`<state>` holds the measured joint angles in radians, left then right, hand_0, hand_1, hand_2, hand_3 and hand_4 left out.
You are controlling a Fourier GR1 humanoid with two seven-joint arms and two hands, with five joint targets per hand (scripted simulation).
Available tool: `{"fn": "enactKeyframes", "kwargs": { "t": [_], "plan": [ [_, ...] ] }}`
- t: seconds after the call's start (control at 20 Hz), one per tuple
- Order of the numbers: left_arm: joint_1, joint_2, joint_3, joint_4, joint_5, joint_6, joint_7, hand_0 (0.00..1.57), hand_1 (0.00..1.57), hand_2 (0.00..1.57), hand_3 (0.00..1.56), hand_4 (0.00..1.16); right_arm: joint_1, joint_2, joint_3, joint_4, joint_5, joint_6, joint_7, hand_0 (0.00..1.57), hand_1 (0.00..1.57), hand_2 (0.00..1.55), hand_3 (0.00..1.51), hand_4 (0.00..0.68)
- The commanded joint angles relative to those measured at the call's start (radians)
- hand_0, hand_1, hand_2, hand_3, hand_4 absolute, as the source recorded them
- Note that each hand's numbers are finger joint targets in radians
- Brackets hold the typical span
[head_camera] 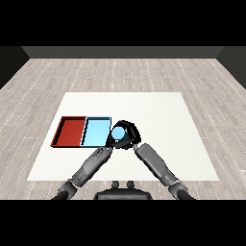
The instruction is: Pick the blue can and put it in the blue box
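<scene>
Item: two grey forearms rise from the table's near edge and converge just right of the trays. Right hand (130,130), black: fingers curled round the small round light-blue can (118,134), which sits inside its grasp just off the right rim of the blue tray, not yet over it; whether it rests on the table or is lifted cannot be told. Left hand (111,140), black: close against the can's left side, finger posture not discernible; judged to be steadying or merely near. Shallow light blue rectangular tray (96,132): left-of-centre on the flat white square table (158,115), destination, holding nothing visible. Shallow red rectangular tray (71,131): touching the blue tray's left side, toward the table's left edge. Labels or writing: none legible
</scene>
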<state>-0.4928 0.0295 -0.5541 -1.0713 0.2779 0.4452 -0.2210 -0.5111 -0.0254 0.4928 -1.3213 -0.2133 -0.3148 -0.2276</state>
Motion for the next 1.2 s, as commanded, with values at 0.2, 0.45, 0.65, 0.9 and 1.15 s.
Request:
{"fn": "enactKeyframes", "kwargs": {
  "t": [0.2,0.45,0.65,0.9,1.15],
  "plan": [
    [0.029,-0.028,0.001,-0.029,0.113,0.060,-0.074,1.57,1.57,1.49,1.26,0.64,-0.035,0.024,-0.013,0.013,-0.050,0.007,0.022,1.46,1.46,1.45,1.41,0.548],
    [-0.016,-0.028,0.028,-0.006,0.109,0.123,-0.194,1.57,1.57,1.55,1.47,1.04,0.039,-0.018,-0.042,-0.047,-0.037,0.016,0.054,0.00,0.00,0.00,0.00,0.000],
    [-0.030,-0.029,0.019,0.021,0.137,0.125,-0.221,1.57,1.57,1.55,1.47,1.04,0.043,0.024,-0.032,-0.050,0.015,0.012,0.085,0.00,0.00,0.00,0.00,0.000],
    [-0.069,-0.029,0.033,0.102,0.195,0.097,-0.313,1.57,1.57,1.55,1.44,1.12,0.097,0.025,-0.034,-0.070,0.043,0.005,0.053,0.00,0.00,0.00,0.00,0.000],
    [-0.009,-0.029,0.036,0.096,0.100,0.114,-0.329,1.57,1.57,1.57,1.48,1.14,0.097,0.011,-0.138,-0.066,0.016,0.049,0.008,0.00,0.00,0.00,0.00,0.000]
  ]
}}
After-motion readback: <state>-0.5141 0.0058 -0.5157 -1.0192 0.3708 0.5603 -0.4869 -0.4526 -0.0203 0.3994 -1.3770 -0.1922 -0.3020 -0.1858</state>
